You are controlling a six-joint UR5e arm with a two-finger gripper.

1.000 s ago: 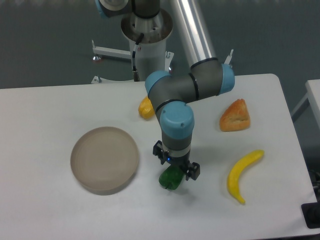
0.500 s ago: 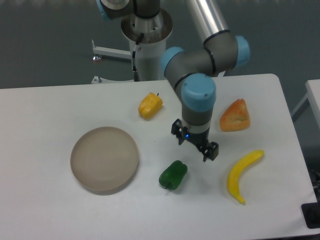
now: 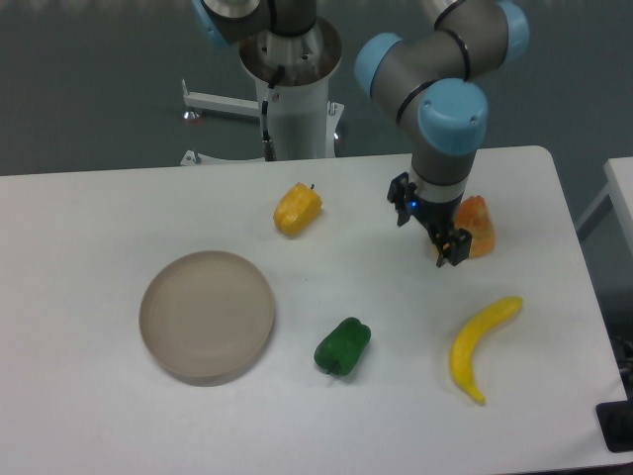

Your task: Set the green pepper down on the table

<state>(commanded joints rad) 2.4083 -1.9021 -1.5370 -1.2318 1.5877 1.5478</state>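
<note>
Dark green pepper [image 3: 342, 346], white table [image 3: 119, 416]

You have one fixed camera, high in front, looking down across the whole table [image 3: 89, 213] toward the arm's base [image 3: 292, 94].

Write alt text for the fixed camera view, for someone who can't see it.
A green pepper lies on a white table, right of a round beige bowl, while the robot arm's hand hangs empty above the table's right side. Nearby sit a yellow pepper, a banana and an orange wedge partly hidden behind the hand.
</note>
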